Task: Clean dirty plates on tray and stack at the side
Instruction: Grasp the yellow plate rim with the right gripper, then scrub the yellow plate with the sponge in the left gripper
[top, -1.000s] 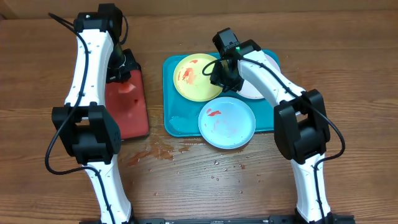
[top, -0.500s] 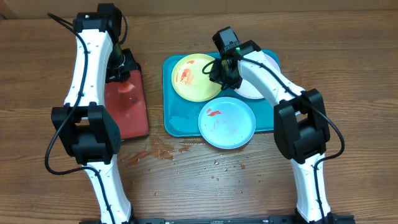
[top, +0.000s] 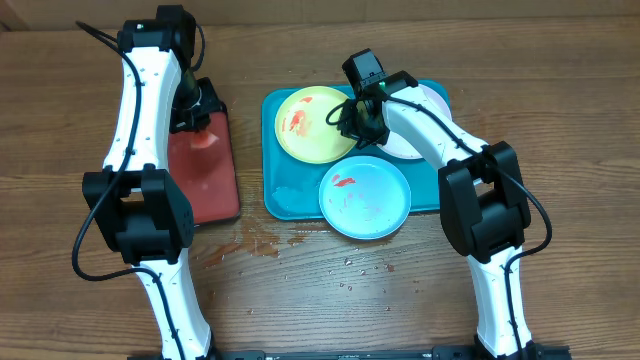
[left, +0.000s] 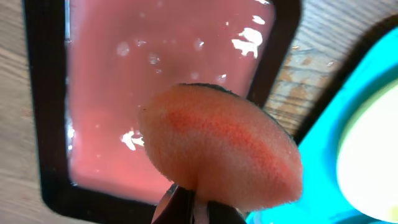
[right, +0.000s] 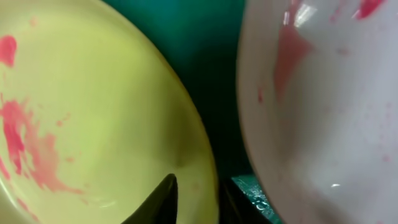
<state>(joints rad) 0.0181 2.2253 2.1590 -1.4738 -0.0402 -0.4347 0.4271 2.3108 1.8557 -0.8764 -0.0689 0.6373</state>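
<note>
The right gripper (right: 199, 186) is down low at the edge of the yellow-green plate (top: 310, 125). One dark finger (right: 158, 202) lies over the top of the plate and the other sits just past its rim, so the rim is between them. I cannot tell if they are pinching the rim or only sitting on each side of it. This plate has red smears on it, most of them on its left half. Just beside it is the white plate (right: 329, 112), which has red smears too, and the right arm covers part of it from above. A thin strip of the turquoise tray (top: 285, 195) shows between these two plates. The pale mint-blue plate (top: 365, 198) is at the front of the tray, with a red smear near its top, and its front edge hangs out past the tray rim. All three plates are on the tray, each one flat. Over on the other side, the left gripper (left: 193, 202) has its fingers squeezed on a round pink-orange sponge (left: 221, 146) with a red stripe across it. The sponge is held over the small red tray (left: 112, 93) with the black rim, which looks wet and shiny. That tray sits on the brown wooden table (top: 560, 120), just left of the turquoise one. There are small wet spots (top: 255, 243) on the table in front of the two trays.
</note>
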